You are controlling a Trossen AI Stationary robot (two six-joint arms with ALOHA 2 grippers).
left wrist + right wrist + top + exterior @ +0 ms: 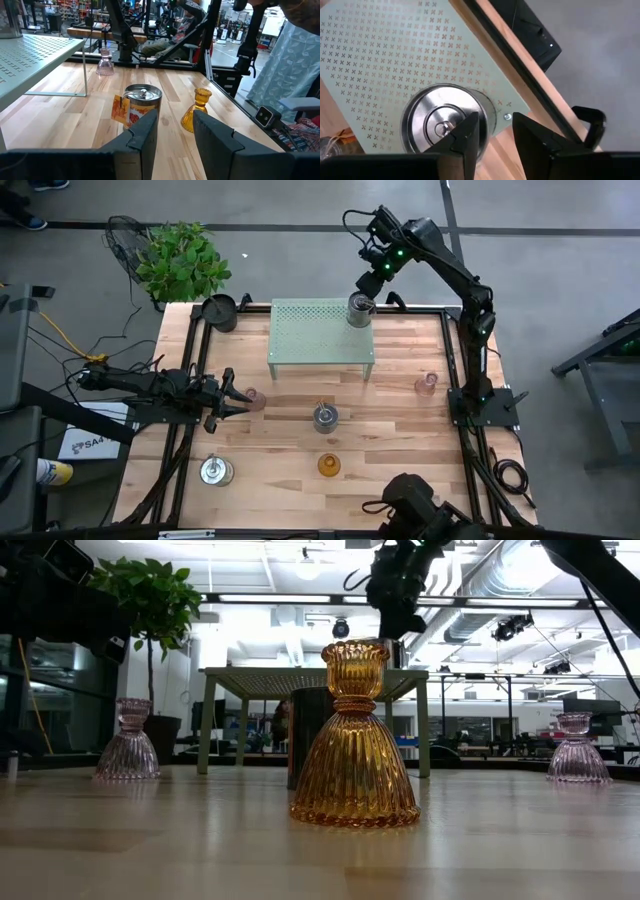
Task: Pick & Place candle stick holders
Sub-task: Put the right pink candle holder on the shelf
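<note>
On green shelf (320, 330), silver holder (360, 307) below right fingers (470, 131)

Lighting's pretty even from overhead; in the low view the ceiling strip lights (300, 598) blow out to white; the amber glass holder (354, 740) glows backlit and sits sharp, while the tabletop (150, 850) up close goes soft; shadows on the wood are faint; the silvery holder (442, 125) throws a bit of glare in the right wrist view.
</note>
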